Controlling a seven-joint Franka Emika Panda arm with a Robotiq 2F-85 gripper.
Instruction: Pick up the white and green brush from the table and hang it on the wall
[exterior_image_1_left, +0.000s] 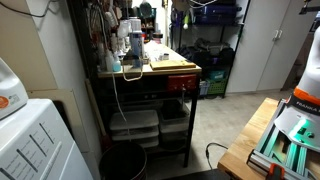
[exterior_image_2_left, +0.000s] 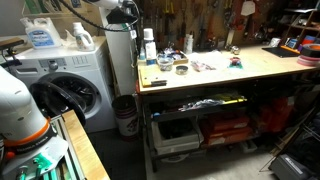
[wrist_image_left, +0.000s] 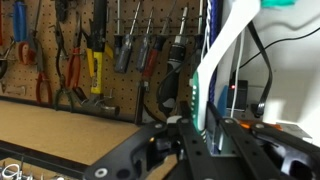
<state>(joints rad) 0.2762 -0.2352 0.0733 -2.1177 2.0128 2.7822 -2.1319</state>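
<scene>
In the wrist view my gripper (wrist_image_left: 205, 138) is shut on the white and green brush (wrist_image_left: 218, 65). Its white handle with a green edge rises from between the fingers toward the top right, where the green head leaves the frame. The brush is held up in front of the pegboard wall (wrist_image_left: 40, 110), beside hanging screwdrivers (wrist_image_left: 130, 50) and pliers (wrist_image_left: 70, 65). In an exterior view the gripper (exterior_image_2_left: 125, 14) is high at the wall end of the workbench (exterior_image_2_left: 215, 72). It also shows in an exterior view (exterior_image_1_left: 128, 40); the brush is too small to make out there.
Bottles and small items (exterior_image_2_left: 185, 45) stand on the workbench. A washing machine (exterior_image_2_left: 70, 85) with detergent bottles (exterior_image_2_left: 40, 35) stands beside it. Bins fill the lower shelf (exterior_image_2_left: 180, 130). A black cable (wrist_image_left: 262, 60) hangs close to the brush.
</scene>
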